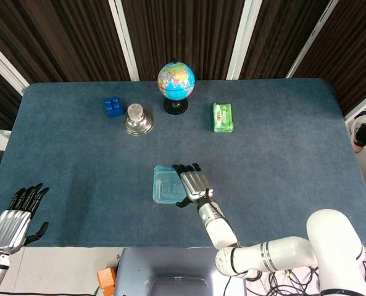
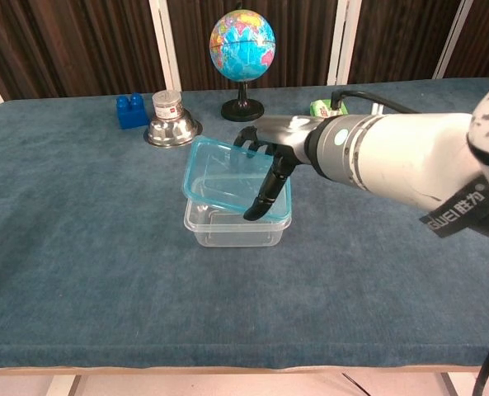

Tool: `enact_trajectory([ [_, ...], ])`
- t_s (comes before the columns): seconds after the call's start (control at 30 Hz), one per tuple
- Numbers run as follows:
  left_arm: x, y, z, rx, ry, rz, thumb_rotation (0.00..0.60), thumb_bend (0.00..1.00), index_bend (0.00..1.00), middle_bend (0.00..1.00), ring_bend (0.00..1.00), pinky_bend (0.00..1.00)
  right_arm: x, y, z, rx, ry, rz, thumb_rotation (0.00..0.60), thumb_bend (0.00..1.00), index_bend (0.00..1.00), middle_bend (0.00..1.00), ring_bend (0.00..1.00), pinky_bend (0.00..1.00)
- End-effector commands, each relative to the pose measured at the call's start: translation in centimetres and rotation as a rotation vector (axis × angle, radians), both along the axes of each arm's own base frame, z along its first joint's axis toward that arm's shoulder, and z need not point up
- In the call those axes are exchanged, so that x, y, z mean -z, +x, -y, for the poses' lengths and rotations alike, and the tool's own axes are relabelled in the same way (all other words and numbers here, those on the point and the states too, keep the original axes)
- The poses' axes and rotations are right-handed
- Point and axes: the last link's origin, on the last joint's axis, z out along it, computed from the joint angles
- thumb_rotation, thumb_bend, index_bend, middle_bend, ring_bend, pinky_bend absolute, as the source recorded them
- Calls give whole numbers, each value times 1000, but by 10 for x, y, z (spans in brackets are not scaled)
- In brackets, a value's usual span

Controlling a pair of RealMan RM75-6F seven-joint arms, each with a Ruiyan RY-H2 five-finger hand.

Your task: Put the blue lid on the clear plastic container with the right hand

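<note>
**Now: lid held over the container**

At centre frame, the right robot hand (image 2: 265, 165) grips the blue lid (image 2: 228, 175), thumb over its near edge and fingers (image 1: 184, 168) over the top. The lid sits tilted above the clear container (image 2: 237, 221), far edge raised; whether its near edge touches the rim cannot be told. The left robot hand (image 1: 13, 216) rests at the lower left of the head view, fingers spread, holding nothing. On the blue desk (image 1: 294, 135), upper middle, stand a globe (image 1: 176, 81), a metal bowl (image 1: 138, 121), blue blocks (image 1: 113, 106) and a green packet (image 1: 223, 117).
</note>
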Motion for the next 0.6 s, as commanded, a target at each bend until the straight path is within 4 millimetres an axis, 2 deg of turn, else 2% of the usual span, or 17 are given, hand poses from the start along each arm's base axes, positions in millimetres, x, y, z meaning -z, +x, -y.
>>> enact_trajectory([
  [0.03, 0, 0, 0, -1, -1, 0, 600, 348, 0, 0, 0, 0, 1, -3, 1, 7, -4, -9, 600, 72, 771, 327, 110, 74],
  [0.6, 0, 0, 0, -1, 2, 0, 600, 348, 0, 0, 0, 0, 9, -6, 4, 8, 4, 1, 600, 72, 770, 328, 112, 73],
])
